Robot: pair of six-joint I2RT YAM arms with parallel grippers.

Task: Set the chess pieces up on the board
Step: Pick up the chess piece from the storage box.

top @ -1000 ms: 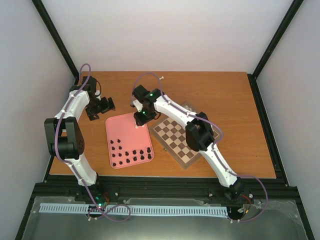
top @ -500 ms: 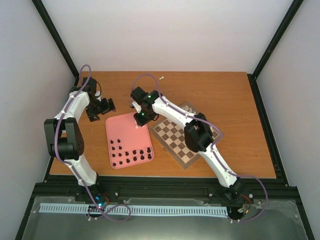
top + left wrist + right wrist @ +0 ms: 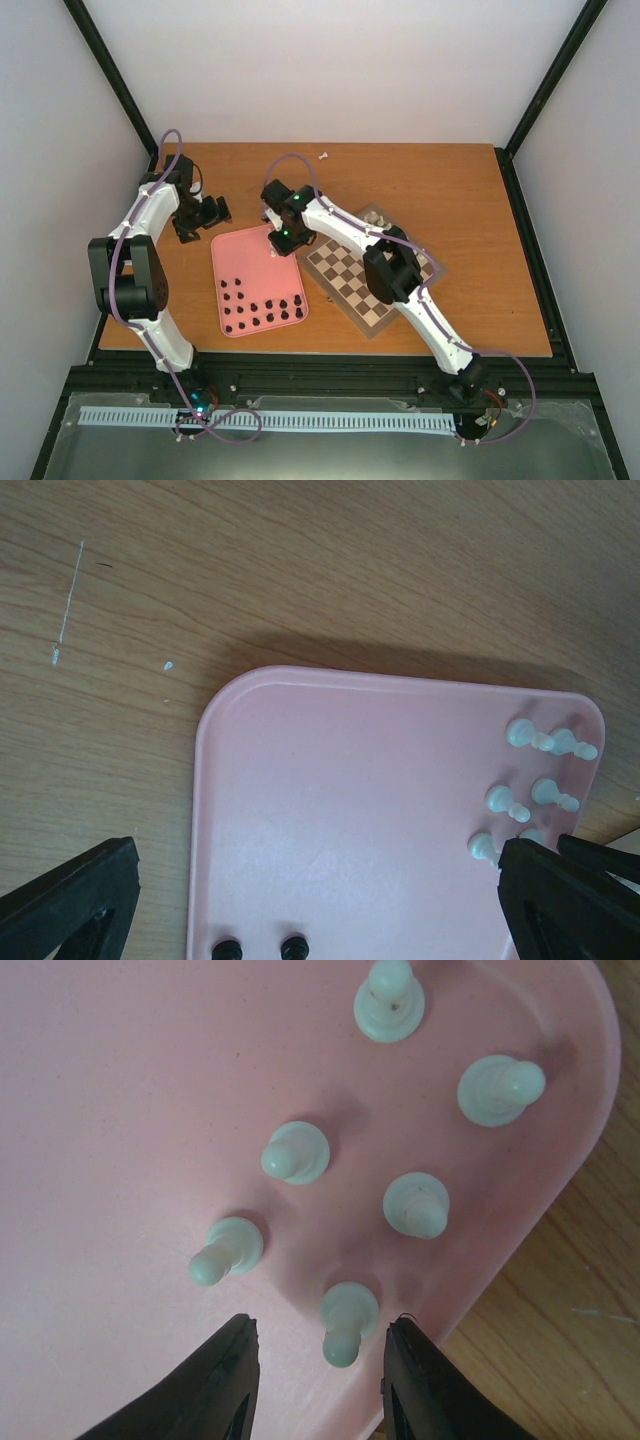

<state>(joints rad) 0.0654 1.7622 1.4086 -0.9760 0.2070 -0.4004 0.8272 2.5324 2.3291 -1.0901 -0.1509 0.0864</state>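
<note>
Right gripper (image 3: pixel 320 1360): jaws at a narrow gap, straddling one cream pawn (image 3: pixel 347 1322) on the pink tray (image 3: pixel 120 1110). Not clamped yet, as far as I can see.

The pawn sits off-centre between the fingers: almost against the finger on the tray-rim side (image 3: pixel 415 1385), with a clear gap to the other one. My call:
- Nudge the gripper rim-ward before pinching, or the pawn gets shoved and tips.
- Pinch low on the stem and lift straight up.

Just beyond the fingertips are two neighbour pawns (image 3: pixel 226 1248), one on each side. They're near enough to clip, so no sideways swing until the pawn is above their heads. Three more stand further ahead.

The board (image 3: pixel 355 285) lies past the tray rim, beside the tray. The pawn has to clear the rim on the way over.

The black pieces (image 3: pixel 260 305) sit at the tray's opposite end, well apart from the fingers.

Left gripper (image 3: pixel 315 880): jaws wide, holding nothing, over the tray's other far corner and out of the way.
</note>
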